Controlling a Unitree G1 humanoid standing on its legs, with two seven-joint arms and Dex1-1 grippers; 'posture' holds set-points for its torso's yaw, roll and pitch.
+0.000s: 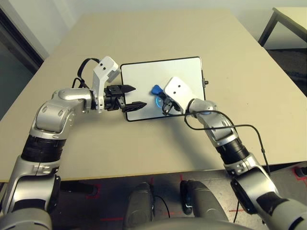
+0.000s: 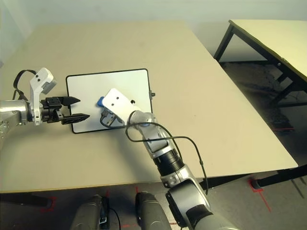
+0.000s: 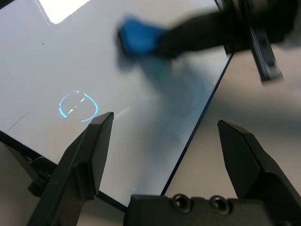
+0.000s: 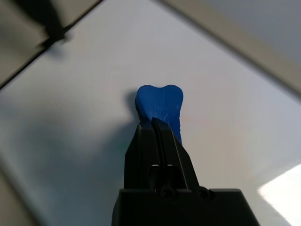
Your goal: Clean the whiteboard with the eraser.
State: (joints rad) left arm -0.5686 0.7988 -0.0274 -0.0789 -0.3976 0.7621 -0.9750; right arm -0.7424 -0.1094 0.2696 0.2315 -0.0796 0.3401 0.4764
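Observation:
The whiteboard (image 1: 163, 72) lies flat on the tan table, white with a thin black frame. A bluish ring mark (image 1: 159, 101) shows near its front middle, also seen in the left wrist view (image 3: 78, 105). My right gripper (image 1: 161, 94) is shut on the blue eraser (image 1: 156, 89) and holds it over the board's middle, just behind the ring. The eraser's far end (image 4: 160, 101) sticks out past the shut fingers, close to the white surface. My left gripper (image 1: 135, 96) is open, its black fingers (image 3: 94, 141) straddling the board's front left edge with nothing between them.
Small black knobs (image 1: 206, 82) stick out of the board's right side. A black cable (image 1: 249, 129) loops off my right forearm over the table near its front edge. A second table (image 2: 268, 38) stands to the right across a gap.

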